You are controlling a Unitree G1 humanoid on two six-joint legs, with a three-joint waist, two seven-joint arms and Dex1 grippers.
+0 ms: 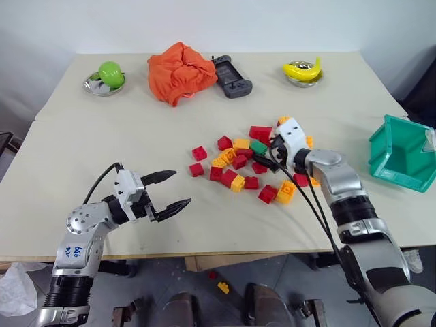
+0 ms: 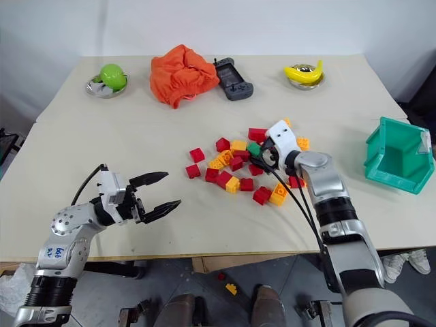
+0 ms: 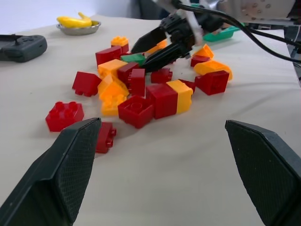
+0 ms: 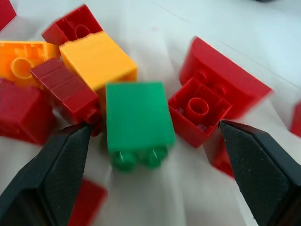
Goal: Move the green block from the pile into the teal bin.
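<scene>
The green block (image 4: 138,120) lies on its side at the far edge of the pile (image 1: 238,167) of red and orange-yellow bricks in the middle of the table. My right gripper (image 1: 264,158) is open and low over the pile. One finger stands on each side of the green block (image 1: 258,146) without touching it. The teal bin (image 1: 392,146) stands at the table's right edge, well to the right of the pile. My left gripper (image 1: 180,188) hangs open with nothing in it over the near left of the table, pointing at the pile.
Along the far edge are a steel dish with a green fruit (image 1: 105,75), a crumpled orange cloth (image 1: 178,71), a black game controller (image 1: 231,76) and a dish with a yellow banana (image 1: 303,70). Black cables (image 1: 310,197) trail off my right arm. Two bricks (image 1: 218,283) lie on the floor.
</scene>
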